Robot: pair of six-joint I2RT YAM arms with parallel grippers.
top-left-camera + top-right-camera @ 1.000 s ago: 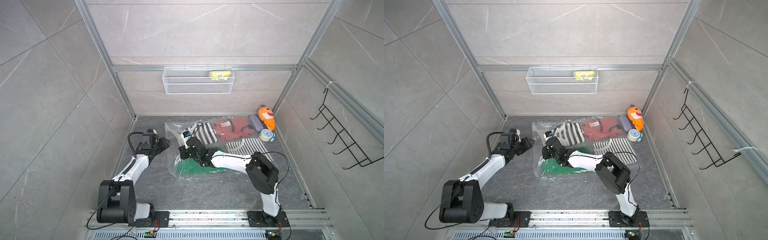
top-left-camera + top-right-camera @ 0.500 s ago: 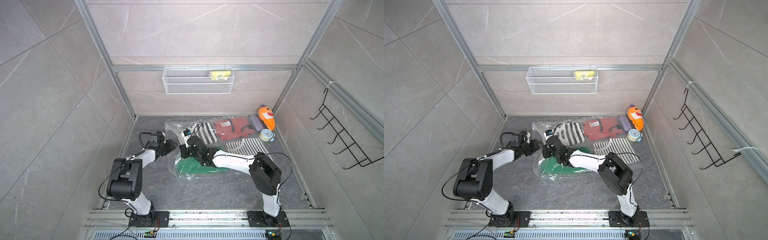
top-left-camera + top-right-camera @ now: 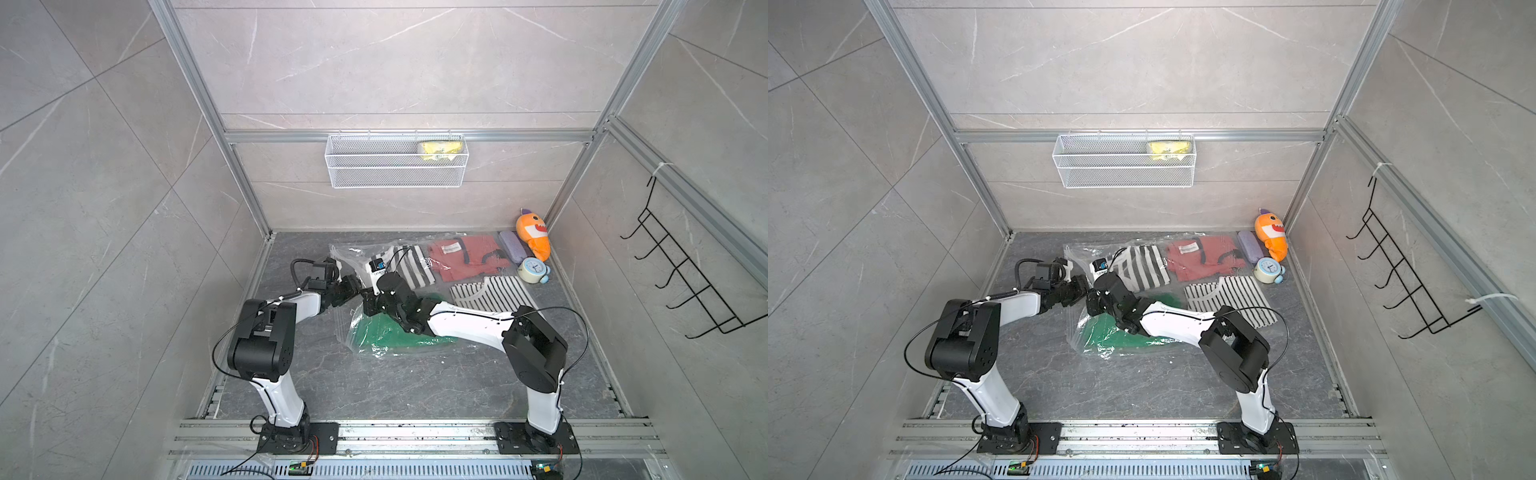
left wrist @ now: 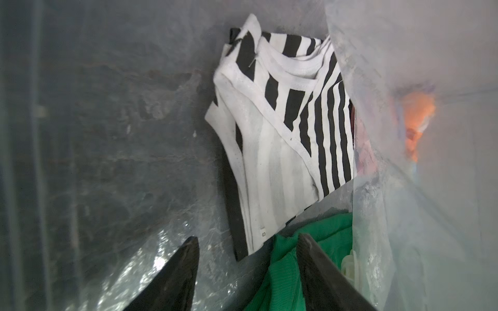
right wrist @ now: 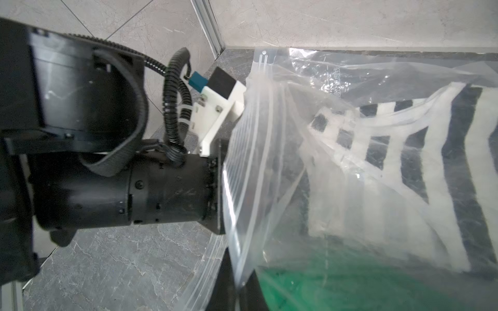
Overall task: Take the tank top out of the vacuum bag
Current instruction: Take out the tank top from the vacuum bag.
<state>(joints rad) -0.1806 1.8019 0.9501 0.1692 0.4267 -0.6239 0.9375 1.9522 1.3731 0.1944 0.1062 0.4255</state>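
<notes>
Grey stone floor (image 3: 374, 386). Left gripper (image 4: 247, 237), fingers apart inside the clear crinkly plastic vacuum bag (image 3: 349, 251), faces the folded black-and-white striped tank top (image 4: 283, 121) lying lengthwise just ahead. Right gripper (image 3: 367, 311) pinches the bag's rim.

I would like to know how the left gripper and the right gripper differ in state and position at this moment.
The left gripper is open, jaws apart; the right gripper is shut, pinching the vacuum bag. The left gripper is inside the bag's mouth, facing the striped tank top and green garment; the right gripper holds the upper layer up there. Both are at the same open end.
</notes>
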